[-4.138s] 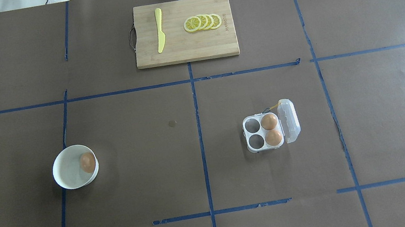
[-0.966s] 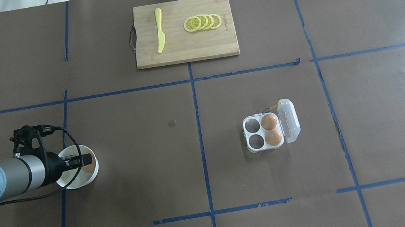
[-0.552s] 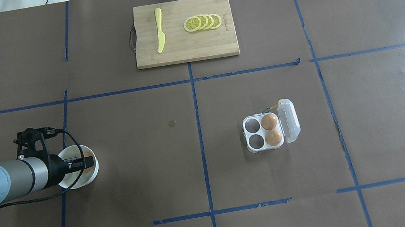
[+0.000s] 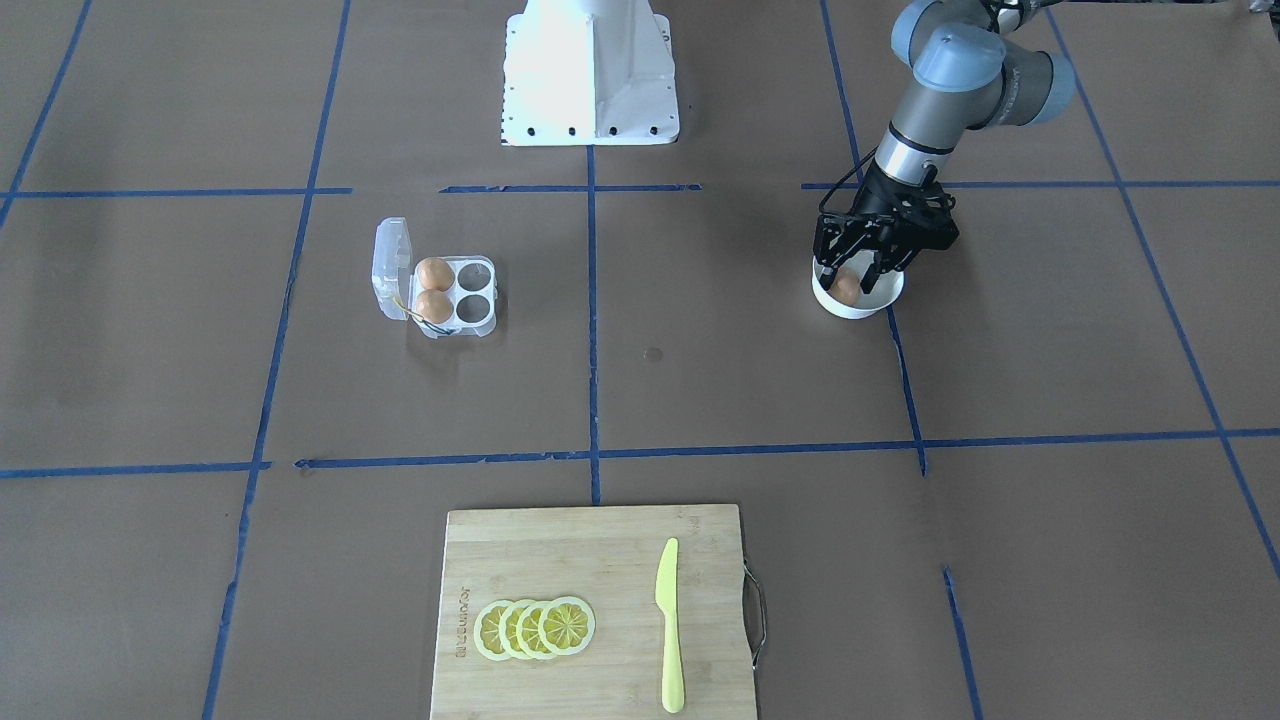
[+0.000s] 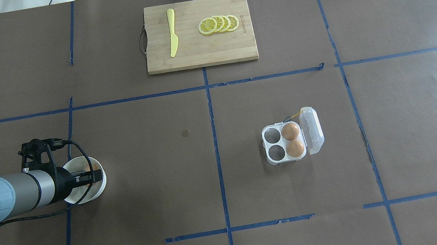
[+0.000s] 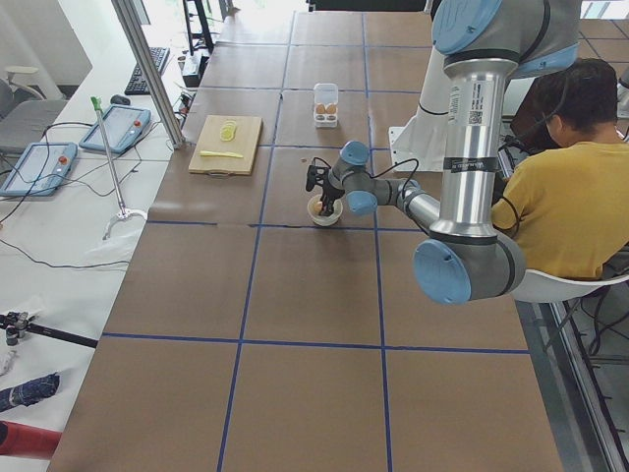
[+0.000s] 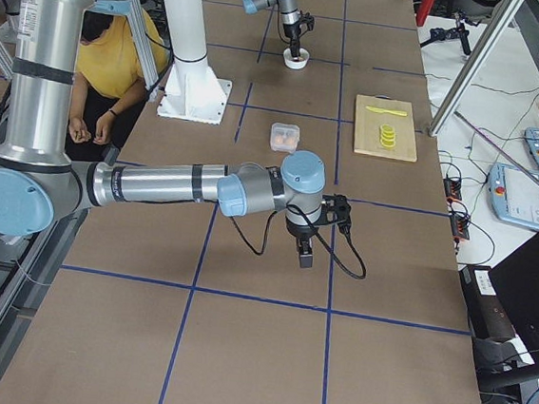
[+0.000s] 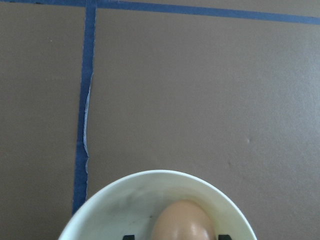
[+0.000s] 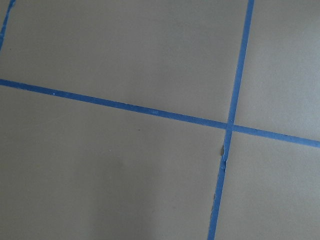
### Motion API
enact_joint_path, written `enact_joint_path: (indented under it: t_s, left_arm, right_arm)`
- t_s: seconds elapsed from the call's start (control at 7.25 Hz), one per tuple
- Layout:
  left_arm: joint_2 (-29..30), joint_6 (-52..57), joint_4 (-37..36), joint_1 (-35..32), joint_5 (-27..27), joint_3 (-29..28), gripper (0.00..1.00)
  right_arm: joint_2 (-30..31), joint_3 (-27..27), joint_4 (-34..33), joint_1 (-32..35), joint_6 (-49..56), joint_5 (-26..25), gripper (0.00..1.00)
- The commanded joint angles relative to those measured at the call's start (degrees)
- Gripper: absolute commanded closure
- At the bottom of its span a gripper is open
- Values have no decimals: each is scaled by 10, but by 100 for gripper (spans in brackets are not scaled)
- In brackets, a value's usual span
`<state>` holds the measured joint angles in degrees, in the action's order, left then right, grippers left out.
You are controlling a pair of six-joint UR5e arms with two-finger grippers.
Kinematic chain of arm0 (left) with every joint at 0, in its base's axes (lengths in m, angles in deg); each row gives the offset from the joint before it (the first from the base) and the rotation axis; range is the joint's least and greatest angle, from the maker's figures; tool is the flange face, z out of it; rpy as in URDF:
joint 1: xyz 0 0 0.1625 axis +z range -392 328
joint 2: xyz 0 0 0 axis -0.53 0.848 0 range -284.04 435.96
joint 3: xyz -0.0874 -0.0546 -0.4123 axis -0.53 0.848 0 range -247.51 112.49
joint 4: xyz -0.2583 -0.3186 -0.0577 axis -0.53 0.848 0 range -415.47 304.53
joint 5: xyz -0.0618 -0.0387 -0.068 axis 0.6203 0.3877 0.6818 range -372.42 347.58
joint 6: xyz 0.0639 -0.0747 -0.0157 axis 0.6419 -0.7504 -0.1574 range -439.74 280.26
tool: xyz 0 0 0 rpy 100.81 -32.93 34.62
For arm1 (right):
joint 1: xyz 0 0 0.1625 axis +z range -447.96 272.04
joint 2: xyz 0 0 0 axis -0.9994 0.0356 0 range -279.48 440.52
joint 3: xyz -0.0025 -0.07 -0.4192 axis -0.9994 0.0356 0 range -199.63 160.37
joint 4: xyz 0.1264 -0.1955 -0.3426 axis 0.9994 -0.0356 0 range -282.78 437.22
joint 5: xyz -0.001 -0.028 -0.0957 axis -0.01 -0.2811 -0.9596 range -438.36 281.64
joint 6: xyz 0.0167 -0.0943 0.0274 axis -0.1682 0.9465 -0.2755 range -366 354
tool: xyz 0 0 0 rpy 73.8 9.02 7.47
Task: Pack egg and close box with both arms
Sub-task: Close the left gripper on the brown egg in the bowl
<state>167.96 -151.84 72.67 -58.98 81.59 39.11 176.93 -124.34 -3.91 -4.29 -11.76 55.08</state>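
In the front-facing view, the left gripper (image 4: 866, 268) hangs over the white bowl (image 4: 858, 306) in the upper right of the frame. Its black fingers reach down inside the rim. The egg (image 4: 847, 285) lies in that bowl. In the left wrist view the egg (image 8: 181, 223) sits at the bottom centre of the frame, inside the bowl's rim (image 8: 150, 175). One dark fingertip (image 8: 223, 236) shows on either side of it, and a sliver of white bowl shows between each tip and the shell. The jaws are spread wider than the egg and grip nothing.

In the overhead view the box (image 5: 272, 145) stands right of centre, well apart from the bowl (image 5: 93, 195) at the left. Its clear lid is swung open on the right-hand side. Two brown eggs fill the right-hand cells, and the two left-hand cells are empty.

The right gripper (image 7: 303, 260) shows clearly only in the side view from the right, where it points down at bare table in the middle of the frame. Whether its jaws are parted cannot be told from there.

At the top centre of the overhead view lies a wooden cutting board (image 5: 198, 57). It carries a yellow knife (image 5: 171, 32) and a row of lemon slices (image 5: 219, 24).
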Motion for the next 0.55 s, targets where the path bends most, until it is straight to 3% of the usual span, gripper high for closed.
enact_joint_path:
  t_s: [0.0,0.14,0.28,0.41]
  left_arm:
    - [2,0,0,2,-3,-1,62]
    - [1,4,0,-2,-2,4,89]
    - [-3,6,0,-6,-1,14,100]
    - [-8,6,0,-9,-1,27,100]
  right_arm:
    - [0,0,0,0,0,-5,0]
    - [0,0,0,0,0,-6,0]
    - [0,0,0,0,0,-6,0]
    - [0,0,0,0,0,-6,0]
